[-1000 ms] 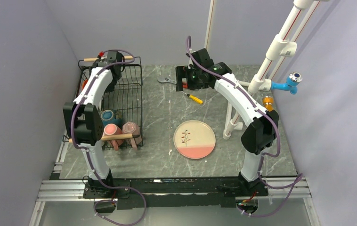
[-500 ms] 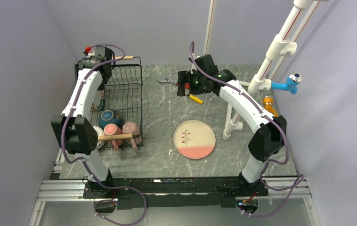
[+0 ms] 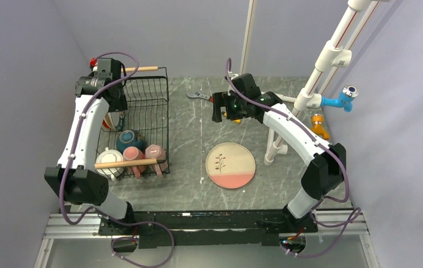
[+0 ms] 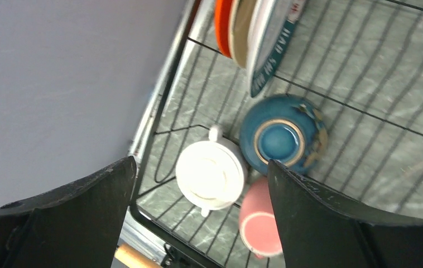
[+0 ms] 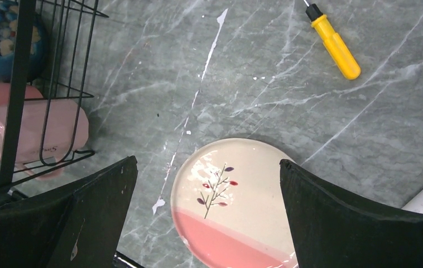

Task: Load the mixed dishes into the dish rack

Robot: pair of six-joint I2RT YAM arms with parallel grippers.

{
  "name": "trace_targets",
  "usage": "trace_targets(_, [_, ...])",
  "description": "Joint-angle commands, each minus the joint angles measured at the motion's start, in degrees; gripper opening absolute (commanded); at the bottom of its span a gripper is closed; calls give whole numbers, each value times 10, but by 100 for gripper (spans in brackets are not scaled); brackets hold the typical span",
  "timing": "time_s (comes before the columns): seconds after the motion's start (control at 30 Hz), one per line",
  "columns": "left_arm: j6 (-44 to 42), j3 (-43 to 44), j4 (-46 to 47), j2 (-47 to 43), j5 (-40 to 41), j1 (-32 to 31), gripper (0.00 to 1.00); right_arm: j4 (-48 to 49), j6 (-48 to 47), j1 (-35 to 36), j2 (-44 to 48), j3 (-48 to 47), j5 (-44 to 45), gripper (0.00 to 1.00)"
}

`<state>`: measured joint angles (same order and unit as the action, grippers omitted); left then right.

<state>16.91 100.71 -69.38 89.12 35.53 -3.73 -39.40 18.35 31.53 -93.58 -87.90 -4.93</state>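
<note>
The dish rack (image 3: 167, 111) stands at the left of the table. Inside it lie a white mug (image 3: 109, 158), a dark teal bowl (image 3: 130, 139) and two pink mugs (image 3: 133, 154) (image 3: 154, 152). An orange-red plate (image 4: 224, 25) and a lettered-rim plate (image 4: 270, 56) stand on edge at its far left. My left gripper (image 3: 104, 95) hovers over that side, open and empty, looking down on the white mug (image 4: 211, 173). A cream plate with a pink band (image 3: 230, 164) lies flat on the table. My right gripper (image 3: 220, 109) hangs open above the table beyond that plate (image 5: 237, 206).
A yellow-handled screwdriver (image 5: 335, 44) lies on the table under my right arm, and a wrench (image 3: 197, 95) sits farther back. A white pipe frame (image 3: 309, 95) rises at the right, with a blue fitting (image 3: 340, 100). Grey walls close in on both sides.
My left arm has risen higher over the rack, and its jaws have spread wider. My right gripper has drifted nearer, over the screwdriver.
</note>
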Motion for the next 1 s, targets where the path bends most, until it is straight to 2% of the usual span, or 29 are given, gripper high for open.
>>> trace_targets(0.0, [13, -29, 17, -56, -136, -1, 94, 24, -14, 16, 29, 31, 22, 100])
trace_targets(0.07, [17, -55, 40, -85, -207, -1, 98, 28, -21, 21, 39, 51, 32, 100])
trace_targets(0.17, [27, -83, 73, -125, -285, -1, 99, 22, -29, 33, 45, 63, 43, 100])
trace_targets(0.3, [50, -104, 104, -158, -353, -1, 99, -2, -55, 83, 54, 73, 97, 100])
trace_targets(0.5, [78, -117, 112, -162, -444, -5, 99, -22, -67, 165, 68, 126, 167, 100])
trace_targets(0.73, [105, -163, 124, -190, -474, -33, 99, -49, -59, 257, 49, 152, 241, 100])
trace_targets(0.97, [114, -162, 111, -191, -465, -66, 99, -66, -36, 345, 15, 180, 316, 100])
